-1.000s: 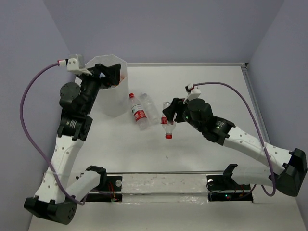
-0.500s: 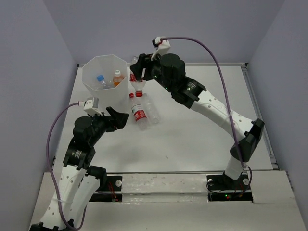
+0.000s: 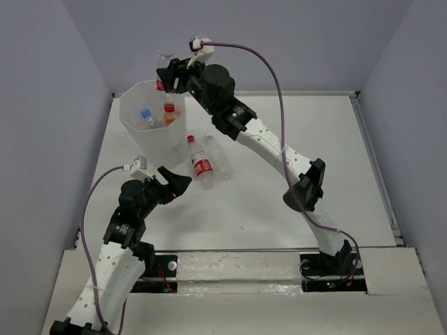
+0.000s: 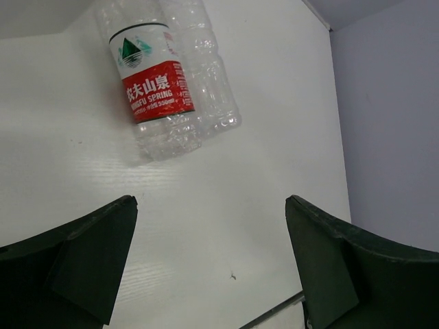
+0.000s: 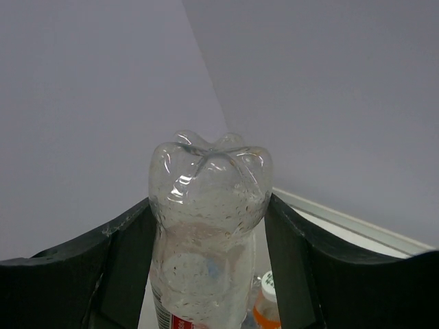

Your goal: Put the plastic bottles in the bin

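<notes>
The white translucent bin [image 3: 149, 145] stands at the far left. It holds a blue-capped bottle [image 3: 145, 114] and an orange-filled bottle [image 3: 170, 112]. My right gripper [image 3: 168, 74] is shut on a clear bottle [image 3: 165, 62], held cap down above the bin's far rim. In the right wrist view the bottle's base [image 5: 209, 199] points up between the fingers [image 5: 120, 253], with the orange bottle [image 5: 266, 305] below. A red-labelled bottle [image 3: 201, 165] and a clear bottle [image 3: 218, 158] lie side by side on the table. My left gripper [image 3: 178, 183] is open and empty just near of them; both show in its view, the red-labelled one [image 4: 154, 92] beside the clear one [image 4: 206, 65].
The white table [image 3: 293, 188] is edged by grey walls at the back and sides, with a raised strip [image 3: 370, 153] along the right. The right arm [image 3: 279, 150] stretches diagonally over the table's middle.
My right gripper has carried the clear bottle left and up, from beside the bin's right wall to above its far rim. My left gripper has shifted slightly right and nearer.
</notes>
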Tool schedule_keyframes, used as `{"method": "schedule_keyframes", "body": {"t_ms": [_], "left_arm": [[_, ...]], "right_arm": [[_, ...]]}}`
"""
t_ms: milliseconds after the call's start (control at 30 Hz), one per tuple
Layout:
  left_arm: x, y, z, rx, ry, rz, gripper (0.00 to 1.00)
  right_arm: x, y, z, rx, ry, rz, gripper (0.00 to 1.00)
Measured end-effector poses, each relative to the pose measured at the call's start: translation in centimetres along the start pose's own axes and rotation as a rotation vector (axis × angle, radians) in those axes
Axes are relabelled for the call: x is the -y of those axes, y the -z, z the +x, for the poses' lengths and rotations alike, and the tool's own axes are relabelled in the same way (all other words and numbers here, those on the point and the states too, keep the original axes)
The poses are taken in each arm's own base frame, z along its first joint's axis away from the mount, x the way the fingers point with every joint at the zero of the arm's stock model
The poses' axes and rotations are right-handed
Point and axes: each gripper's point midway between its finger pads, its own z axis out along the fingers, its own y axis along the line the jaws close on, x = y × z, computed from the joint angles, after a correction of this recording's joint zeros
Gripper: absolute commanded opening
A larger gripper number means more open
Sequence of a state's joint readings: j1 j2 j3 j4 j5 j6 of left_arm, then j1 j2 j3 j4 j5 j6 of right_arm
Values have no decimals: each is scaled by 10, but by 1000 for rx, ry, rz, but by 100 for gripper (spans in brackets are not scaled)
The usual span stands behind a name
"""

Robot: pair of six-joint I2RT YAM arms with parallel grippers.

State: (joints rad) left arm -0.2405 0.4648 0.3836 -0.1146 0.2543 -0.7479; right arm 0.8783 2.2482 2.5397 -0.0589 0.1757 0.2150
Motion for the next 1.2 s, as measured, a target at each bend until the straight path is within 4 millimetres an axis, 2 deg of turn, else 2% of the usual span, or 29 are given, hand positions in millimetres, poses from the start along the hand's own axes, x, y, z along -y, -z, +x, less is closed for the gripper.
{"method": "schedule_keyframes", "body": {"t_ms": [67,100,133,200,233,300,433,500,600,633,733,767,800,900,967,1067,1133,1200], "left_arm": [[-9,-5,8,-17,26,-19,99],[-13,-8,11,-21,37,-27,99],[-16,-11,13,-25,46,-32,99],[-21,-17,14,-28,63,-49,99],[-22,-20,13,-26,69,-58,99],[-24,-27,10,-14,78,-67,99],[-31,-40,10,-10,86,-106,99],[-35,-48,12,-12,86,-132,99],[-36,-60,14,-17,78,-165,99],[-35,-67,16,-22,72,-179,99],[-34,-82,21,-24,55,-209,99],[-36,-86,20,-16,54,-227,99],[-34,-91,24,-21,44,-232,99],[-34,-106,28,-21,23,-274,99],[-36,-117,26,-6,12,-311,99],[-43,-133,21,25,-3,-367,98],[-47,-141,18,45,-14,-399,98],[-52,-147,15,66,-25,-433,97]], "right_arm": [[1,-9,7,32,20,-7,28],[2,-14,10,46,29,-10,37],[2,-21,14,73,35,-17,60],[3,-30,29,83,45,-28,79],[3,-31,36,75,51,-34,85],[6,-34,63,29,62,-44,89],[9,-27,100,-72,81,-63,90],[9,-15,105,-122,87,-71,88],[11,22,103,-203,95,-78,77],[11,37,93,-206,92,-80,72],[13,90,51,-192,81,-78,68],[15,112,40,-181,61,-79,62],[18,132,26,-166,51,-75,59],[40,171,5,-126,19,-40,48],[63,189,13,-133,0,3,47],[118,223,64,-253,-46,116,49],[142,236,94,-336,-65,165,59],[160,246,128,-447,-80,200,77]]}}
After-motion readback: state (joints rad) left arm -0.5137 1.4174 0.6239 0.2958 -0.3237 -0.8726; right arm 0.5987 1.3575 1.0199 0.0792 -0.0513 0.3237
